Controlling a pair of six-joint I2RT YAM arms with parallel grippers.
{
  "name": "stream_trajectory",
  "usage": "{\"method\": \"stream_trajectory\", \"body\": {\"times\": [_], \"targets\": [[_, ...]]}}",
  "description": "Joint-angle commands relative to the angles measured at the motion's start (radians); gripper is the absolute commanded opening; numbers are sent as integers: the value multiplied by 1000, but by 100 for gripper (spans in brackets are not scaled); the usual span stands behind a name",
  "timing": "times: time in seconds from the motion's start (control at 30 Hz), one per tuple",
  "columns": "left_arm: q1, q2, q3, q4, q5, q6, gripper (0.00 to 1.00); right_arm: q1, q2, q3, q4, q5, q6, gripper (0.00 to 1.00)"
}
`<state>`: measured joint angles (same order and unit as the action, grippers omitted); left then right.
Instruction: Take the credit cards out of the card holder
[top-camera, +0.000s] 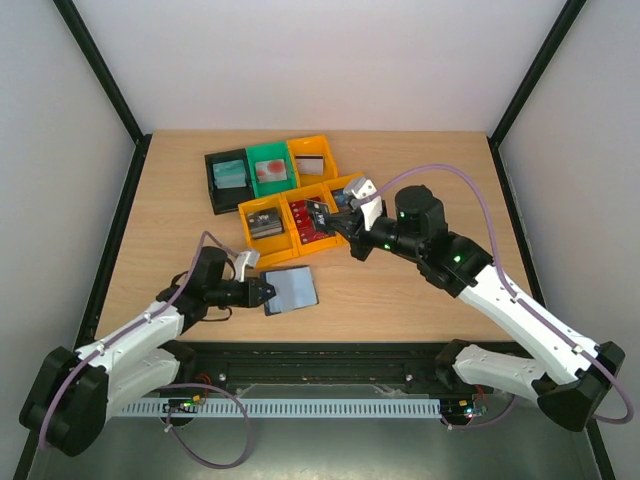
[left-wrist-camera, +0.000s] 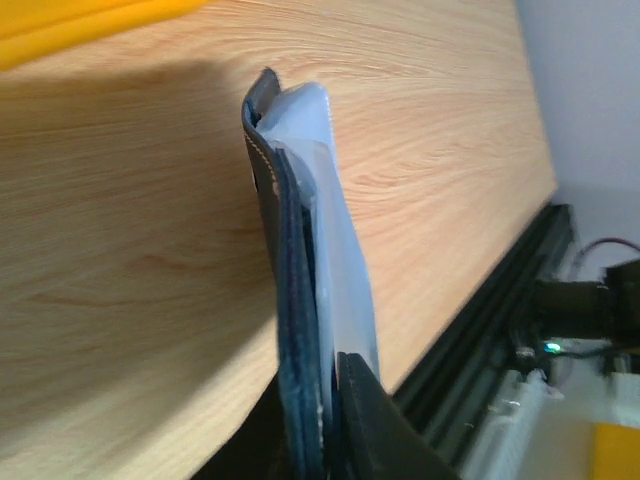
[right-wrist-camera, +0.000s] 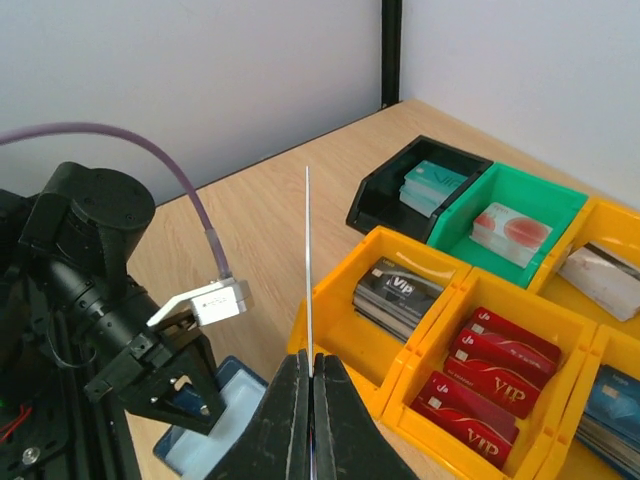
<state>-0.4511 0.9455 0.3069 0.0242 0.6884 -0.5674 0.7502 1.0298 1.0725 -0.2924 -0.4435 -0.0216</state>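
Right wrist view: right gripper (right-wrist-camera: 312, 372) pinches one credit card (right-wrist-camera: 308, 250) edge-on above its fingertips, so it is out, near the yellow bins (right-wrist-camera: 335, 320). Left gripper (top-camera: 262, 292) clamps the card holder (top-camera: 292, 291) just beyond its fingers; more cards may remain inside, though I cannot tell.

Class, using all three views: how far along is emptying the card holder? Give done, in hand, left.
Done, seemingly: card stacks lie in the bins. In hand: the left tool grips the open card holder above the table; the right tool is shut on one card, seen edge-on, above the orange bins. Left: setting that card down; whether more remain in the holder cannot be told.
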Motion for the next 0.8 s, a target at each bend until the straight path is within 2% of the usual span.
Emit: {"method": "stream_trajectory", "body": {"times": [0.0,0.03,0.1,0.2,0.37,0.47,0.53,0.63,0.77], "targets": [[-22,19,-6,-75,-190,-2,16,0,28,-2,-11,-37,-11,2],[-24,19,-7,-97,-260,-3,27,0,31,-2,-11,-39,-13,1],[-24,15,-4,-135,-362,-11,40,-1,35,0,-17,-41,-18,2],[-24,-12,14,-170,-421,-9,55,-1,42,9,-26,-40,-18,2],[10,-109,104,-276,-470,-4,74,-1,63,24,-31,-40,-3,2],[54,-167,193,-381,-518,18,80,0,91,47,-41,-41,12,2],[72,-213,253,-389,-548,79,82,-1,119,75,-56,-45,33,2],[78,-324,312,-258,-528,337,82,-1,171,134,-87,-88,76,2],[77,-564,245,14,-335,1025,82,-1,246,217,-150,-219,129,2]]}}
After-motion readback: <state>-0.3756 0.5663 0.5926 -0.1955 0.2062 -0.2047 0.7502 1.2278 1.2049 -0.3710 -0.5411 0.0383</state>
